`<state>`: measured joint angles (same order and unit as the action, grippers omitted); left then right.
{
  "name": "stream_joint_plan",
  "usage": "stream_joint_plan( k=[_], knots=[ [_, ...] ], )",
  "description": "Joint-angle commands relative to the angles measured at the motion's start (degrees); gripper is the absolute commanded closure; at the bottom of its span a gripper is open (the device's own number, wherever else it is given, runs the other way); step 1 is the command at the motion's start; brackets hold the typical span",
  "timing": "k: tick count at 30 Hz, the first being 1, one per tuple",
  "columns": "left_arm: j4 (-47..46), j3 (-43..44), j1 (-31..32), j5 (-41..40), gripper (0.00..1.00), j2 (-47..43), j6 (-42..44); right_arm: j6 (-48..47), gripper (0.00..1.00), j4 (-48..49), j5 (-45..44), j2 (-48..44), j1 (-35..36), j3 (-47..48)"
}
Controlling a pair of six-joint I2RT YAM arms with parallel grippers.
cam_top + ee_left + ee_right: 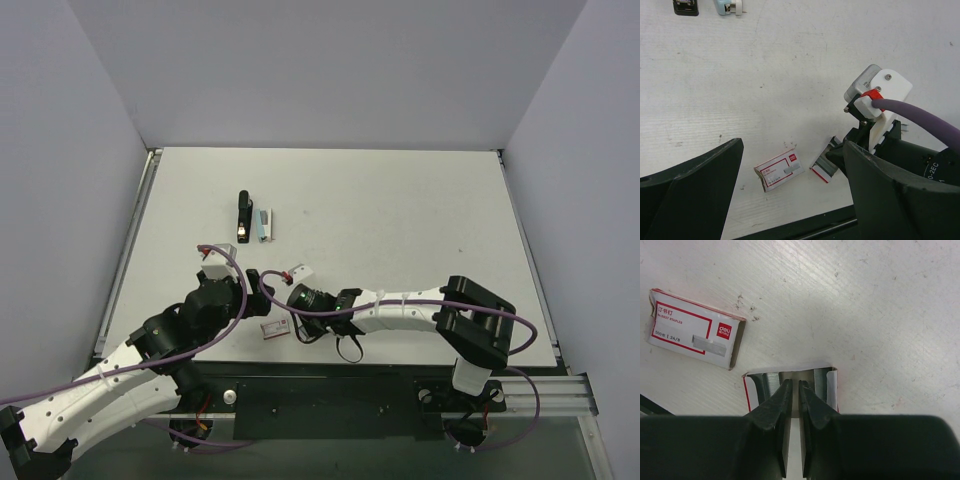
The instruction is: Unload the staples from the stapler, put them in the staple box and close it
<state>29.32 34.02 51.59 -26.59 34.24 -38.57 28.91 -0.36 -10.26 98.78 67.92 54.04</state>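
The slim black stapler (243, 216) lies left of centre on the table, its end just showing at the top of the left wrist view (685, 6). My right gripper (795, 384) is shut to a thin slit, its tips down in an open tray of staple strips (822, 382) near the front edge (306, 330). The tray also shows in the left wrist view (822, 169). The red-and-white staple box sleeve (695, 330) lies just left of the tray. My left gripper (792, 150) is open and empty, raised above the sleeve (779, 170), far from the stapler.
A small light-blue item (264, 225) lies right beside the stapler, and its end shows in the left wrist view (727, 6). The right wrist's white camera mount and purple cable (880, 95) sit close to my left gripper. Grey walls enclose the table.
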Motion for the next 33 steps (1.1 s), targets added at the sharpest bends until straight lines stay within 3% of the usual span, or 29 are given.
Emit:
stream_joint_plan(
  k=[1, 12, 16, 22, 28, 33],
  knots=[
    [-2.52, 2.19, 0.09, 0.49, 0.08, -0.31, 0.25, 0.19, 0.96, -1.83, -1.16, -2.54, 0.37, 3.00],
    [-2.08, 2.72, 0.09, 0.66, 0.08, -0.75, 0.51, 0.01, 1.00, -5.69, -7.57, -12.20, -0.85, 0.99],
    [-2.25, 2.10, 0.09, 0.92, 0.08, -1.37, 0.51, 1.41, 0.77, -9.99, -11.08, -19.32, -4.11, -2.09],
    [-2.60, 1.31, 0.09, 1.80, 0.08, -1.37, 0.69, 4.04, 0.58, -17.56, -11.71, -30.91, -12.80, -7.63],
    [-4.18, 0.08, 0.09, 3.03, 0.07, -1.72, 0.69, 8.53, 0.48, -23.46, -11.10, -36.37, -20.01, -13.60],
    [-4.97, -0.71, 0.09, 4.53, 0.07, -1.63, 0.42, 10.91, 0.46, -23.72, -7.24, -38.14, -25.03, -19.14]
  ],
)
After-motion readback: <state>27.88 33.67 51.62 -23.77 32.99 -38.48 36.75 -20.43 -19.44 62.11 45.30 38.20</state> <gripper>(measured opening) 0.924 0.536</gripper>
